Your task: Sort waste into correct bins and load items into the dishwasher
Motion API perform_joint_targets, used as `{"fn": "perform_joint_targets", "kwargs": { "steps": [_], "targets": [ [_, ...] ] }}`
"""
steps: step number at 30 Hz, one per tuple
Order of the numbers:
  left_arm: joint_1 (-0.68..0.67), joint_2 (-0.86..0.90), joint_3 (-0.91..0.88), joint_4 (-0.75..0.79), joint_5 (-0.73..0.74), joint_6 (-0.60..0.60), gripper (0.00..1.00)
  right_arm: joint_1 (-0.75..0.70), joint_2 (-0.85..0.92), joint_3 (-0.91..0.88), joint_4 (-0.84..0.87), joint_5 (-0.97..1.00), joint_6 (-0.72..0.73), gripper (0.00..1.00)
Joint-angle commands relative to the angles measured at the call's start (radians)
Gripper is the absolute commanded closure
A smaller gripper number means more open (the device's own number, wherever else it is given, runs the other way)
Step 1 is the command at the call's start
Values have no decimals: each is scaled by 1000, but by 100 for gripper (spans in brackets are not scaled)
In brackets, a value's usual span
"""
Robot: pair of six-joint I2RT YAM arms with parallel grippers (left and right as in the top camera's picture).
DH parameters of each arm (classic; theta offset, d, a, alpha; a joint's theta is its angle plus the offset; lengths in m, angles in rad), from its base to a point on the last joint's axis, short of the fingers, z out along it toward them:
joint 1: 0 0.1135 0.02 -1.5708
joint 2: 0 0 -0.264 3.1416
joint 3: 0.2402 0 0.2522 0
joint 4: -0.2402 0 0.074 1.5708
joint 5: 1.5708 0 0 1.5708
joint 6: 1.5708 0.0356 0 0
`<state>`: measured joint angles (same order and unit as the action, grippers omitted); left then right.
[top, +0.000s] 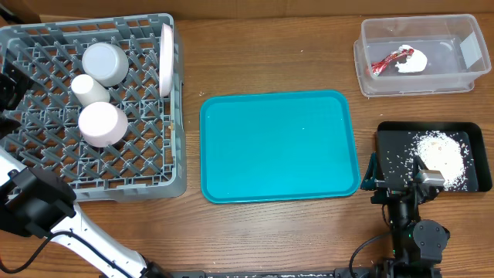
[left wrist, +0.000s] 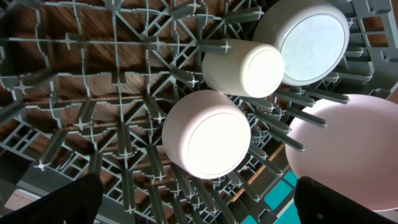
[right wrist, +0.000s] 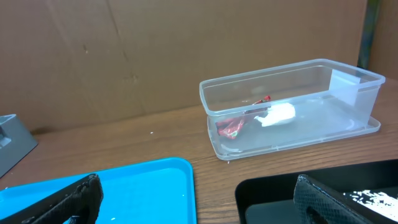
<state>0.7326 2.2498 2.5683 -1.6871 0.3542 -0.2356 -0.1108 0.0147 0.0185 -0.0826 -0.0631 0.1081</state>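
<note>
- Left gripper: hangs spread wide, empty, over dish rack holding cup, bowls, plate (on edge).
- Right gripper: gapes wide, touches nothing, above black tray with rice grains; wrapper inside clear tub.

1. The teal tray lies flat and bare between the grey rack and the black tray, leaving a low passage over it.
2. In the rack, a grey bowl, white cup and pinkish bowl crowd the left-centre. A plate stands on edge along the right wall.
3. Open wood separates the clear tub from both trays.
</note>
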Motion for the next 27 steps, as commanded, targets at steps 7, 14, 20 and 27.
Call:
{"fn": "perform_joint_targets", "kwargs": {
  "steps": [7,14,20,27],
  "targets": [
    [-20,-14,-59,13,-7,-7,0,-5,-12,-10,3,10,-4,0],
    [-93,-244,-309,92,-33,-7,0,-5,-12,-10,3,10,-5,0],
    [-277,-523,-574,182,-59,-7,0,-5,-12,-10,3,10,-5,0],
    [-618,-794,-857,206,-267,39,0,-5,-12,-10,3,10,-5,0]
  ]
}}
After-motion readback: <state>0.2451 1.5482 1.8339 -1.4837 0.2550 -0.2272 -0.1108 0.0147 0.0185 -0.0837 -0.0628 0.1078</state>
